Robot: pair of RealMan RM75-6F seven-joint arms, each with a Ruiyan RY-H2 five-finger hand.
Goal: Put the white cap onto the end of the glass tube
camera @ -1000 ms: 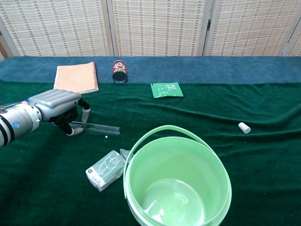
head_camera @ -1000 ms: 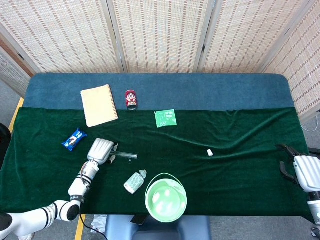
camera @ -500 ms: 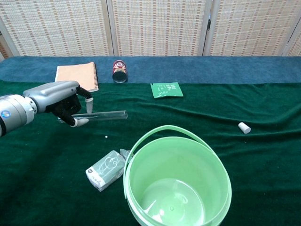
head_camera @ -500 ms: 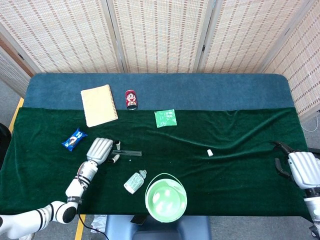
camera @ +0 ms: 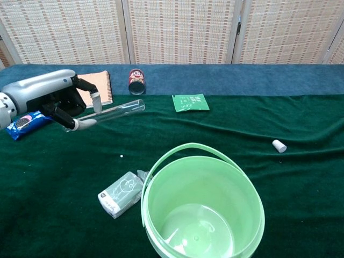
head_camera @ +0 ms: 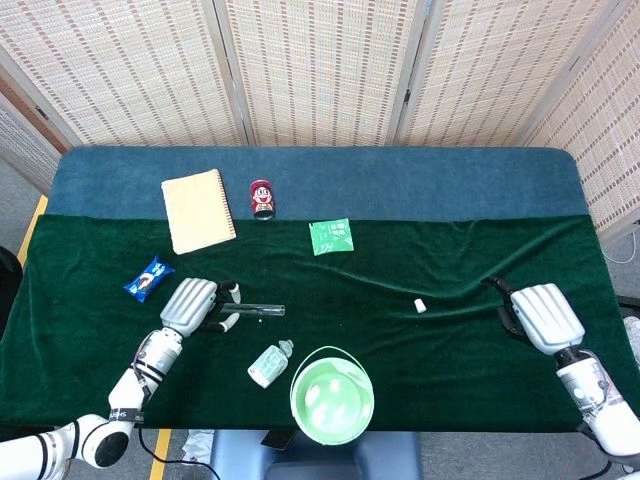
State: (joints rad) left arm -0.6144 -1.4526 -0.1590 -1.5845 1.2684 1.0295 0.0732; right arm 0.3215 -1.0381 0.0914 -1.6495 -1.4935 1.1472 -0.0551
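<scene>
The robot's left hand (camera: 51,99) held the glass tube (camera: 115,110) clear of the green cloth (camera: 226,126) at the left of the chest view, fingers closed around one end while the free end pointed right and slightly upward. From the head view the same hand (head_camera: 190,303) sat at lower left with the tube (head_camera: 255,311) reaching right of it, but that overhead angle did not reveal whether the tube was off the cloth. The white cap (camera: 278,145) lay on the cloth at centre right in the chest view, well apart from the tube, and showed as a small speck (head_camera: 420,305) from above.

Only the head view caught the right hand (head_camera: 545,316), at lower right near the cloth's edge, back of the hand up, holding nothing; how its fingers lay could not be told. The green bucket (camera: 161,161) filled the lower middle of the chest view, with a small wrapped pack (camera: 120,194) just beside its left rim. A notebook (head_camera: 198,210), a red can (head_camera: 262,198) and a green sachet (head_camera: 331,237) lay toward the upper part of the head view, and a blue snack packet (head_camera: 148,279) lay at left near the left hand.
</scene>
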